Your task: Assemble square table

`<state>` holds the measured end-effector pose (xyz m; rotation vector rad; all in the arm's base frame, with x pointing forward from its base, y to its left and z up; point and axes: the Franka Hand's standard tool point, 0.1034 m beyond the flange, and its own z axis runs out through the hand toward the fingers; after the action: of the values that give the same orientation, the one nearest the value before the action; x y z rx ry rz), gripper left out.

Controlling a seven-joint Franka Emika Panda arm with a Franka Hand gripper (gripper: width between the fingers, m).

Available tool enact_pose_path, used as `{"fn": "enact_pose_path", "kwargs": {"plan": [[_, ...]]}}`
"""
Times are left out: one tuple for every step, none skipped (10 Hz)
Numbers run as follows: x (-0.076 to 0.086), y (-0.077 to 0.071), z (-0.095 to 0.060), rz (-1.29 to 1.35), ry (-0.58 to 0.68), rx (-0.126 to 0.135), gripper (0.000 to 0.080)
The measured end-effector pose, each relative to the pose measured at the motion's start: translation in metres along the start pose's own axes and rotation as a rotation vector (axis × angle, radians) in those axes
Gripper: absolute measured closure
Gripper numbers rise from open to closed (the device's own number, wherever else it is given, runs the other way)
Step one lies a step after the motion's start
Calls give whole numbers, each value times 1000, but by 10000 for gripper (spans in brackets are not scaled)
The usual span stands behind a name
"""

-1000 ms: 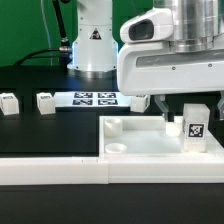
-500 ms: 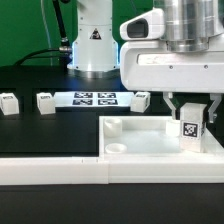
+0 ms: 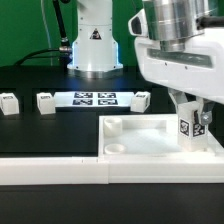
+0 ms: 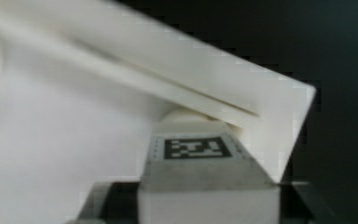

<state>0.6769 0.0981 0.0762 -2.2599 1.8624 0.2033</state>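
Note:
The white square table top (image 3: 150, 143) lies tray-like at the front, right of centre in the exterior view, with a round socket (image 3: 117, 148) at its near left corner. My gripper (image 3: 191, 124) is shut on a white tagged leg (image 3: 187, 125) and holds it upright over the top's right part. In the wrist view the leg (image 4: 202, 160) sits between my dark fingers (image 4: 108, 203), its tag facing the camera, close to the top's corner rim (image 4: 247, 95). Three more legs (image 3: 45, 101) (image 3: 9, 102) (image 3: 141, 99) lie on the black table behind.
The marker board (image 3: 96, 99) lies flat behind the top. A long white L-shaped rail (image 3: 60, 169) runs along the front edge. The arm's white base (image 3: 95, 40) stands at the back.
My gripper has turned in place with the leg in it. The leg now shows two tagged faces.

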Motion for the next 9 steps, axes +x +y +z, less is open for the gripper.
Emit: {"fn": "enact_pose_path", "kwargs": {"plan": [[-1,-1,2,123,-12,9,509],[-2,-2,4,269,-29,30,509],[-3,-3,5,356,-54,44,509],[-3,-4,4,443,-64,48,509],[-2,-4,4,492,-66,49,509],[-3,-4,4,524,-64,49,509],[-3,-5,3,579,-53,49,509],[-1,-5,3,600,-50,50,505],[-2,-4,4,600,-51,47,505]]}}
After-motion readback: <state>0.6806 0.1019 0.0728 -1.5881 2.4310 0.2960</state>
